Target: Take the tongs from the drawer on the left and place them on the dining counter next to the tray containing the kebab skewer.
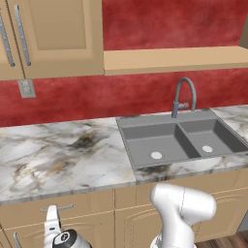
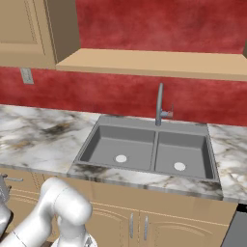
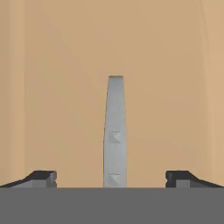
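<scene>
The drawer (image 1: 72, 206) is a light-tan front under the marble worktop at the left, and it is closed. Its slim silver bar handle (image 3: 115, 131) runs up the middle of the hand view. My gripper (image 3: 111, 178) faces it, open, with one dark fingertip (image 3: 41, 178) on each side of the bar and wide gaps between. In the left base view the gripper (image 1: 51, 215) sits low, right at the handle (image 1: 58, 208). The tongs are hidden. The dining counter, the tray and the kebab skewer are out of view.
A marble worktop (image 1: 58, 155) overhangs the drawer. A grey double sink (image 1: 179, 138) with a curved tap (image 1: 184, 97) lies to the right. Tan wall cabinets (image 1: 48, 34) and a shelf (image 1: 174, 58) hang above against a red wall. Cabinet doors (image 2: 140, 224) stand under the sink.
</scene>
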Motion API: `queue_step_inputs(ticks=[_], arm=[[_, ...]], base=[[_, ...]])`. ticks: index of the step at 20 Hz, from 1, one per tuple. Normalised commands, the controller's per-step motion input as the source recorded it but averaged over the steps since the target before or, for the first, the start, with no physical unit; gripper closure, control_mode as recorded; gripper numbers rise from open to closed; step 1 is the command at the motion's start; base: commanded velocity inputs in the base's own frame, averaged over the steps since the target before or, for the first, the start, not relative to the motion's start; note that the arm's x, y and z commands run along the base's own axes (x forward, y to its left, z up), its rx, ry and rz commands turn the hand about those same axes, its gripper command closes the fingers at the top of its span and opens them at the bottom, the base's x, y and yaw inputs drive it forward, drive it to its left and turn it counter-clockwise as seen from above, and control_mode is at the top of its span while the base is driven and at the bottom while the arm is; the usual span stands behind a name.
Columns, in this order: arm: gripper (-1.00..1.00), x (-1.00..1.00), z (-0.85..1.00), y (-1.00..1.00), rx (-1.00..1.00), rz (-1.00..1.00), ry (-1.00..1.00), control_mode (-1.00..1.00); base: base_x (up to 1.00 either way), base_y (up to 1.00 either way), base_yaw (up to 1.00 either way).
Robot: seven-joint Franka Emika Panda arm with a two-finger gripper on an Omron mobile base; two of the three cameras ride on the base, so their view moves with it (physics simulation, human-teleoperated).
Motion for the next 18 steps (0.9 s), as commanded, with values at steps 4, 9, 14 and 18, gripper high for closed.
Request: queue_step_inputs(ticks=[4,9,14,18], arm=[[-1.00,0.00,0.00,0.14,0.00,0.00,-0.09,-1.00],[-1.00,0.05,0.00,0.14,0.00,0.00,-0.01,-1.00],[-1.00,0.12,0.00,0.05,0.00,0.00,0.00,-1.00],[-1.00,0.17,-0.01,0.00,0.00,0.00,0.00,-1.00]], base=[[0.00,0.00,0.00],[0.00,0.00,0.00],[0.00,0.00,0.00],[0.00,0.00,0.00]])
